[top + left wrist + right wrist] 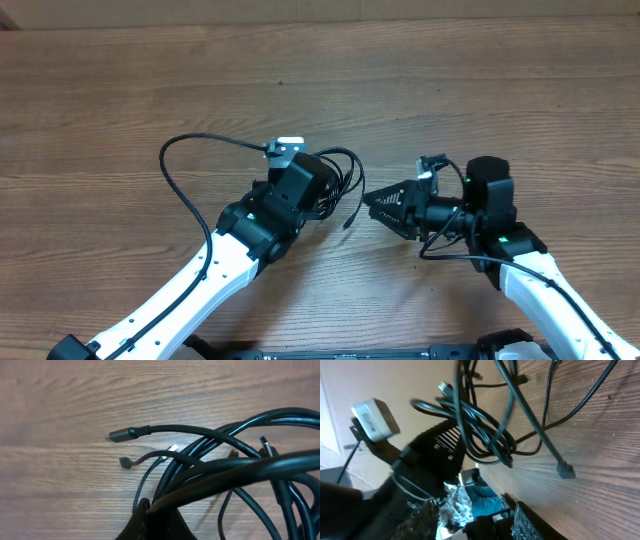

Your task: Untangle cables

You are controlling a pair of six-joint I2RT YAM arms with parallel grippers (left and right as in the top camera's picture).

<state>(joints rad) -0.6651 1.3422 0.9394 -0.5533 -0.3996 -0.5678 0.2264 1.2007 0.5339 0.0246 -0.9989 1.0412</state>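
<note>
The cables (345, 178) are a looped bunch of thin black cords near the table's middle, with one loose end (347, 222) trailing toward the front. My left gripper (325, 195) is shut on the bunch. In the left wrist view the cords (225, 465) fan out above the closed fingertips (145, 512), and a black plug (120, 436) hangs above the wood. My right gripper (380, 208) lies on its side just right of the bunch, jaws apart and holding nothing. The right wrist view shows the bunch (480, 425) hanging from the left gripper (435, 445), plus a plug end (565, 471).
The wooden table (320, 70) stretches bare behind both arms. The left arm's own thicker black cable (180, 170) arcs out to the left. The table's front edge (505, 500) shows in the right wrist view, with clutter below it.
</note>
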